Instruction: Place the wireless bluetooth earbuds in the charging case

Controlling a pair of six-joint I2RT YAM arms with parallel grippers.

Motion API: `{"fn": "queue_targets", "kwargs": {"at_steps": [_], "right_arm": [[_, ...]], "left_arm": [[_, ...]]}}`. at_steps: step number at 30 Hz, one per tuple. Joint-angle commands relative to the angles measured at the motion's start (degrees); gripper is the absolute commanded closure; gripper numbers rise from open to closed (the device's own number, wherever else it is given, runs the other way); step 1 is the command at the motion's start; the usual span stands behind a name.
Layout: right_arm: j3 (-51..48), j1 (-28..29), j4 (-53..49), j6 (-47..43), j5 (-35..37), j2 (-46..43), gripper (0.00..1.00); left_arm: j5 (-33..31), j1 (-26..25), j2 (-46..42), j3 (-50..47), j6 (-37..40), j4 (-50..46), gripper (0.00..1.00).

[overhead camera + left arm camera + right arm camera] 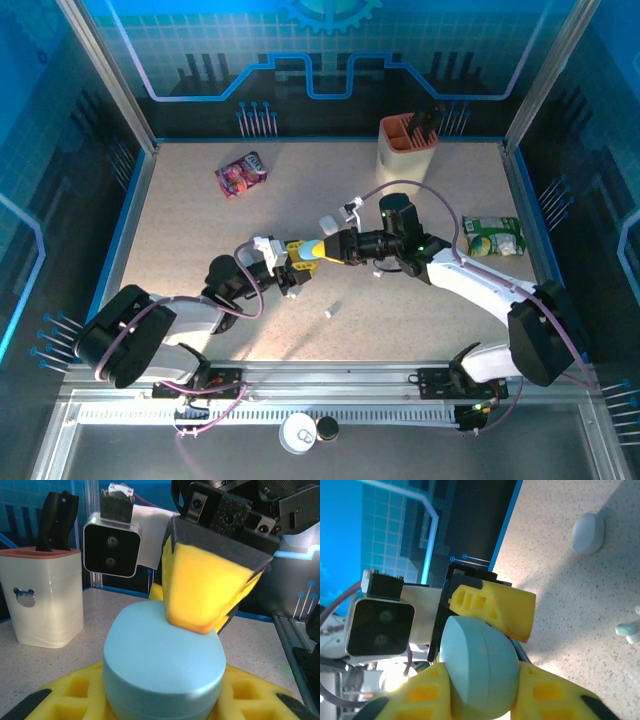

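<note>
The left gripper is clenched on the pale blue charging case, which sits upright between its yellow padded fingers. The right gripper meets it head-on: one of its yellow pads presses on the top of the case, and from the right wrist the case lies between both of that gripper's fingers, touching each. It looks clamped from both arms, though how firmly the right one bites is hard to judge. The case appears closed, its seam line unbroken. From above, the two grippers join just over the middle of the table with the case between them. A small pale earbud lies loose on the table, near the grippers on the side toward the arm bases, apart from the case; the right wrist also catches a pale earbud at its frame edge and a white case lying closed on the surface. Farther out stand a knife block at the far edge, a snack packet on the far left and a green packet on the right.
</note>
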Motion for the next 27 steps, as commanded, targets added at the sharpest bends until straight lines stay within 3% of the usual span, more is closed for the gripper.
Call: {"fn": "queue_targets", "kwargs": {"at_steps": [1, 3, 8, 12, 18, 27], "right_arm": [[-0.3, 0.5, 1.2, -0.9, 0.0, 1.2, 0.85], [-0.5, 0.5, 1.1, -1.4, 0.3, 1.1, 0.9], [-1.4, -0.7, -3.2, -5.5, 4.7, -0.2, 0.9], [-2.6, -3.0, -11.7, -12.0, 14.3, -1.3, 0.9], [-5.2, -6.2, -15.5, -15.5, 24.8, 0.5, 0.9], [-4.5, -6.2, -14.7, -17.9, 30.1, 9.5, 0.89]], "left_arm": [[1.3, -0.8, 0.6, -0.2, 0.7, 2.1, 0.61], [1.1, -0.8, 0.8, -0.3, 0.9, 2.2, 0.57], [0.2, -0.7, -0.5, -1.2, 1.8, 0.3, 0.24], [-3.2, -0.6, -4.5, -1.9, 4.5, -7.3, 0.02], [-8.0, -0.6, -13.5, -1.9, 9.6, -23.1, 0.01], [-14.9, -0.6, -22.7, -1.4, 12.1, -38.8, 0.01]]}}
